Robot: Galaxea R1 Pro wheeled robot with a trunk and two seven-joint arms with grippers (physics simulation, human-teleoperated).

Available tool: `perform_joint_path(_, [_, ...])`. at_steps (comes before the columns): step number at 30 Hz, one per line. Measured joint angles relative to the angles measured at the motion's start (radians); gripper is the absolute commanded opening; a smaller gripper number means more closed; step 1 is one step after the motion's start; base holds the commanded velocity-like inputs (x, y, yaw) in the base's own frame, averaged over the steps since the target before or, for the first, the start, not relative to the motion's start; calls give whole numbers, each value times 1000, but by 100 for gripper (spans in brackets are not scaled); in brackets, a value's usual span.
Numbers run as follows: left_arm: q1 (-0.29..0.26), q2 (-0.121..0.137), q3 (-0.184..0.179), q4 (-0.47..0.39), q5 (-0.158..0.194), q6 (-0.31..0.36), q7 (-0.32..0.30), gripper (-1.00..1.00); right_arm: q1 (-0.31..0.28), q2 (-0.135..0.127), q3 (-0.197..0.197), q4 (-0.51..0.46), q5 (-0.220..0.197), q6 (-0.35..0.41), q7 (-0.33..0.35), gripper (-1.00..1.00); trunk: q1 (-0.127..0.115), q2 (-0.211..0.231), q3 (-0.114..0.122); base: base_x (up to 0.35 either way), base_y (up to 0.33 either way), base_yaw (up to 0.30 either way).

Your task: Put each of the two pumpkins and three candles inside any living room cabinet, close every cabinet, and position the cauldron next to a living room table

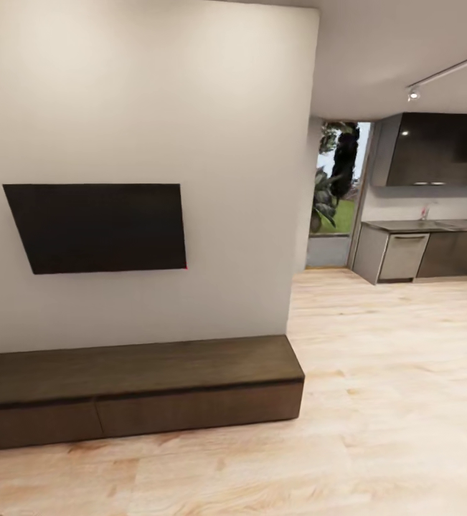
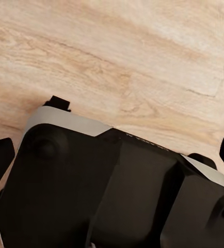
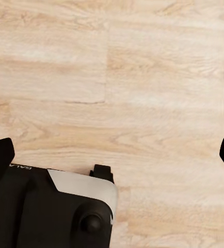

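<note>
step: approach cabinet (image 1: 140, 390), fronts shut | left tool (image 2: 112, 155), right tool (image 3: 112, 155): wide open, empty | advice: square up to the fronts before reaching

claw (image 3: 112, 155) spread | plank floor (image 3: 143, 77) | robot base (image 3: 45, 212)

Head camera faces wall, cabinet (image 1: 136, 390) low in frame; both wrist cameras look down, sharing floor (image 3: 143, 77), robot base (image 2: 117, 191).

both claws (image 2: 112, 155) (image 3: 112, 152) open, aimed down over base.
</note>
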Motion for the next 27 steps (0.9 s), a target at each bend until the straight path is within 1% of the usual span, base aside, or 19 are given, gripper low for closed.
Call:
perform_joint_path(4, [0,-8,0,0,0,0,0,100,0,0,0,0,1,0,-1,100,0,0,0,156,-273,211])
perform_joint_path(6, [0,-10,0,0,0,0,0,100,0,0,0,0,1,0,0,100,0,0,0,47,-295,68])
perform_joint_path(8, [0,-12,-10,0,-1,0,0,100,0,0,0,0,0,0,-1,100,0,0,0,18,-301,26])
perform_joint_path(10, [0,-12,-26,0,-2,0,-1,100,0,0,0,0,0,0,0,100,0,0,0,7,-303,11])
perform_joint_path(12, [0,-13,-58,0,-4,0,-1,100,0,0,0,0,0,0,0,100,0,0,0,3,-303,4])
perform_joint_path(15, [0,-14,-75,0,-5,0,-1,100,0,0,0,0,0,0,1,100,0,0,0,1,-304,2])
perform_joint_path(18, [0,-13,-81,0,-5,0,-1,100,0,0,-1,0,-1,0,4,100,0,0,0,0,-304,-31])
perform_joint_path(21, [0,-13,-83,0,-4,0,-1,100,0,0,0,-1,-2,0,4,100,0,0,0,54,-302,-161])
perform_joint_path(24, [0,-13,-83,0,-3,0,-1,100,0,0,0,0,-2,0,5,100,0,0,0,205,-248,-57])
perform_joint_path(27, [0,-13,-83,0,-3,0,-2,100,0,0,0,0,-2,0,6,100,0,0,0,265,-122,-21])
